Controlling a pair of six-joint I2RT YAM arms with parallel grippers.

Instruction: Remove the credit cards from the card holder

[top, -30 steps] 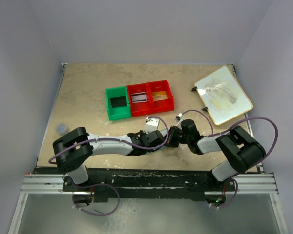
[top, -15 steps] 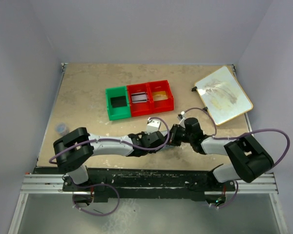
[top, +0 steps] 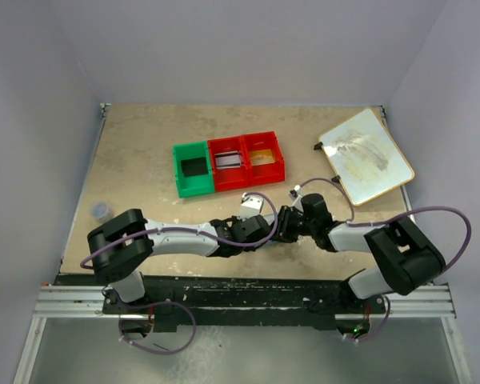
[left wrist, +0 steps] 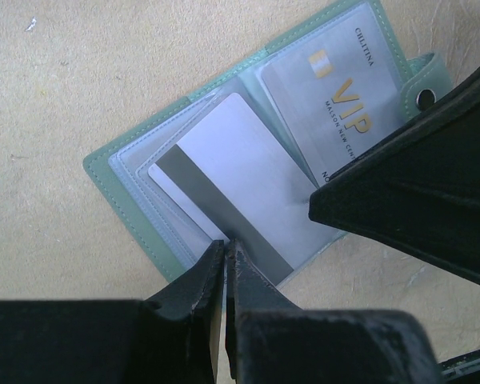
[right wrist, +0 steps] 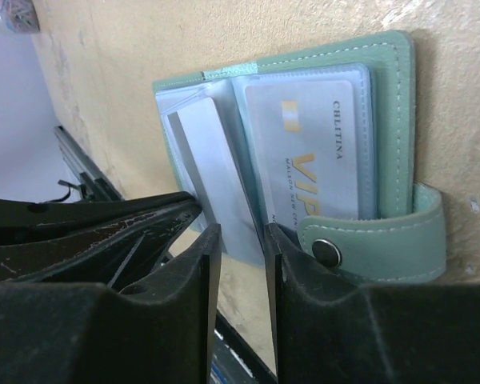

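ARMS CONVERGE ON WALLET: The right hand (right wrist: 242, 234) eased its fingers a narrow way apart, having been pressed shut a moment earlier. Both arms crowded the open card holder (left wrist: 136, 172), which lay flat on the counter (left wrist: 56, 88) on the arms' side of the bins (top: 228, 164). Seen between those parted fingers was the near end of a silver card (left wrist: 232, 172). Its dark stripe showed, and it was drawn partway out of the pocket farther from the snap tab (right wrist: 368, 240). The left hand (left wrist: 225, 254) remained closed, its tips meeting at that card's near edge (whether they actually pinched it could not be told). A VIP card (left wrist: 336, 112) sat fully in the pocket beside the tab. The loosening suggested the right hand was either yielding the silver card to its partner or resetting for a firmer hold. Either way, neither card was free of the holder, and both removals still looked to be ahead.
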